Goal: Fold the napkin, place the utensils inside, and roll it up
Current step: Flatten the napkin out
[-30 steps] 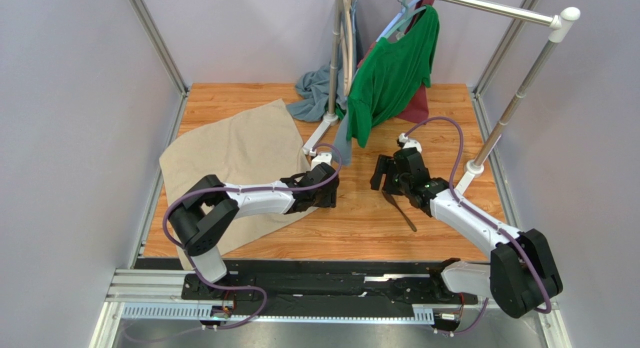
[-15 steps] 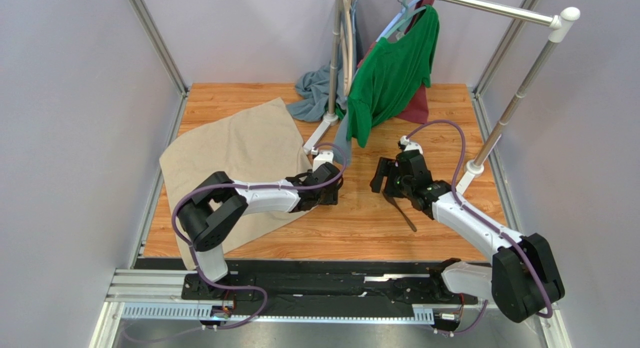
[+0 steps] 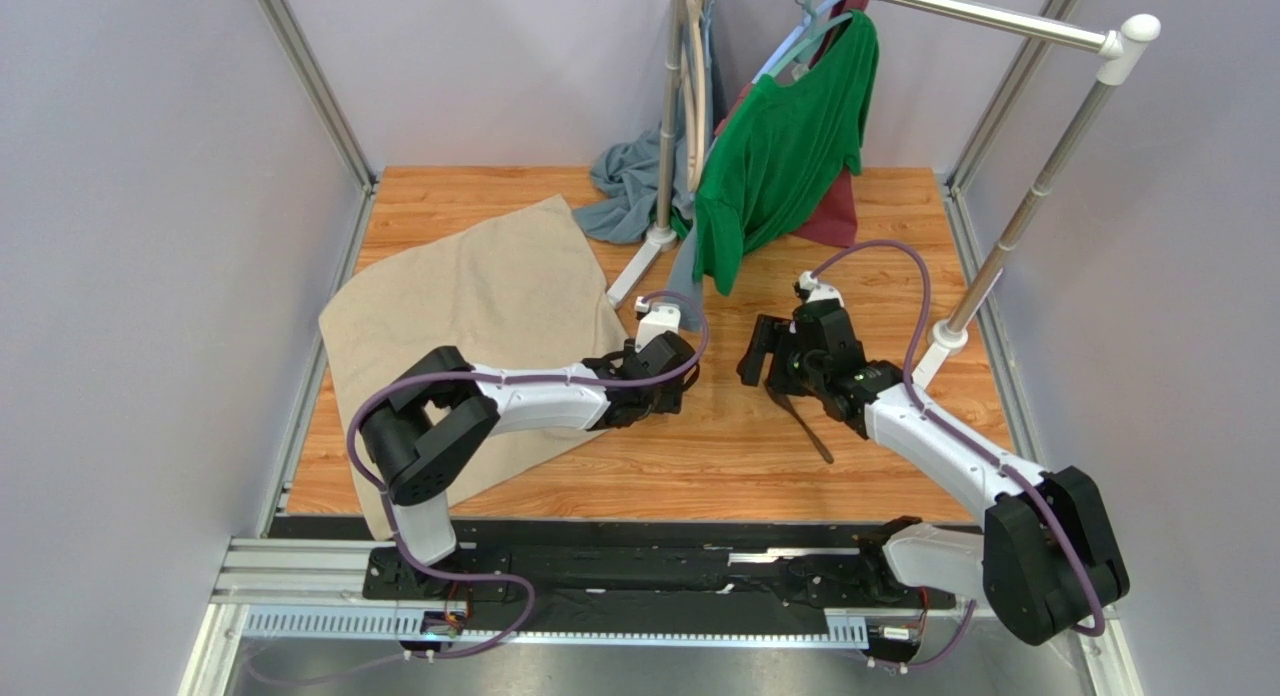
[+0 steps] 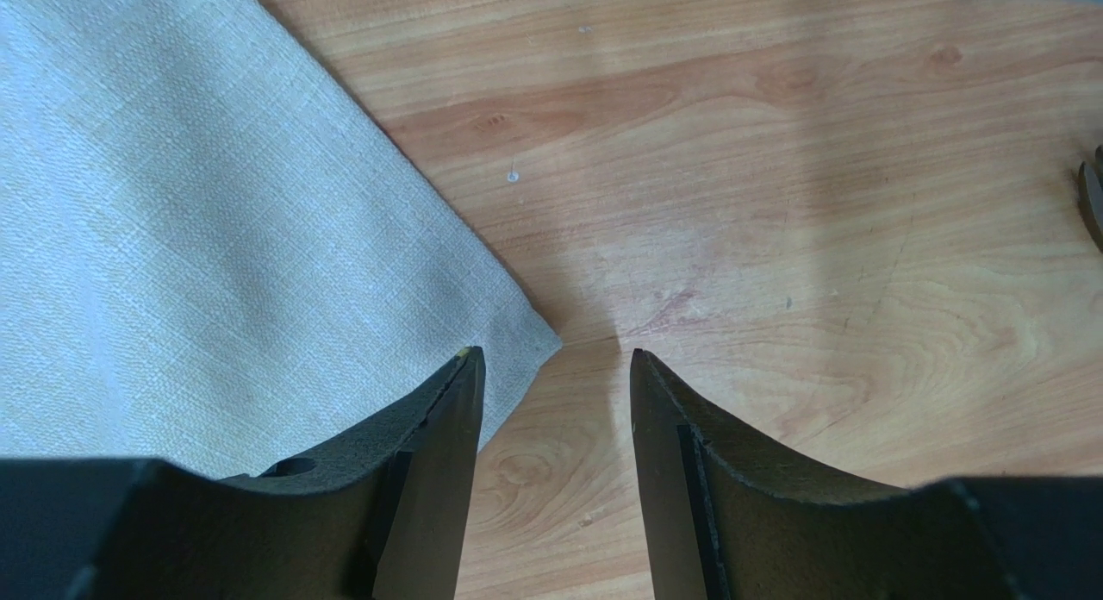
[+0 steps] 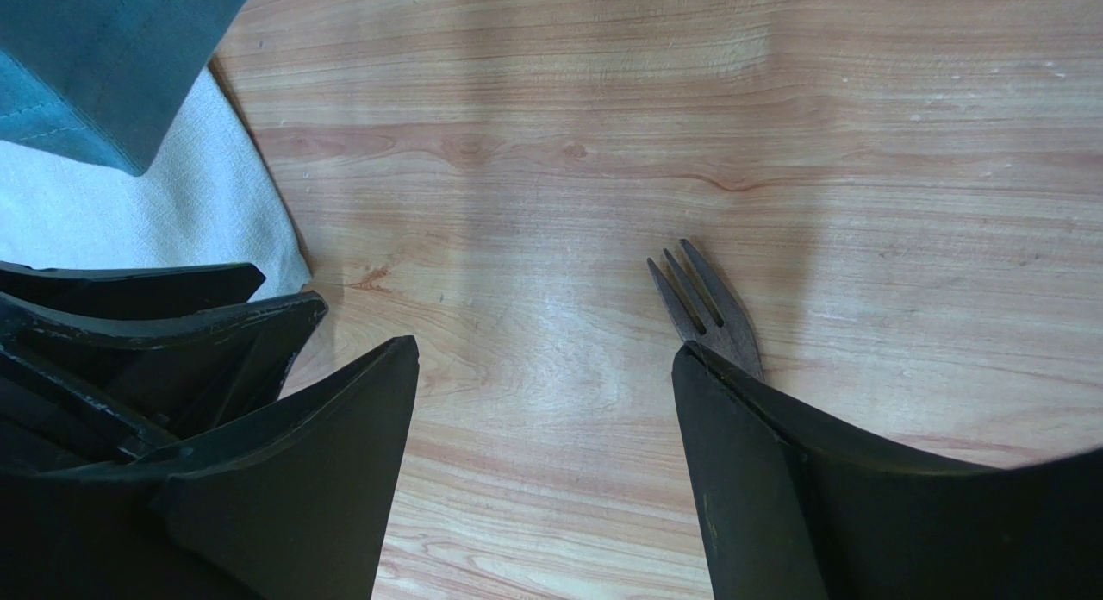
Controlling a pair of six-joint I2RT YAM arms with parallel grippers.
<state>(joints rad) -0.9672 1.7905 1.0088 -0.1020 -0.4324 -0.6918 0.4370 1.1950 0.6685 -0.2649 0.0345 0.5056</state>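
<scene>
Left claw (image 4: 554,365) sits about half open with nothing gripped. The napkin (image 3: 466,299) corner lies right between its fingers, but it's hard to say if a finger actually touches the cloth. Right claw (image 5: 544,354) is spread wide and empty, low over the table (image 3: 721,456). The fork (image 5: 706,303) lies on the wood just beside one of its fingers, which hides the handle. The napkin lies flat on the table's left part. A green shirt (image 3: 781,141) hangs on a rack (image 3: 1037,186) at the back, with grey walls all round.
</scene>
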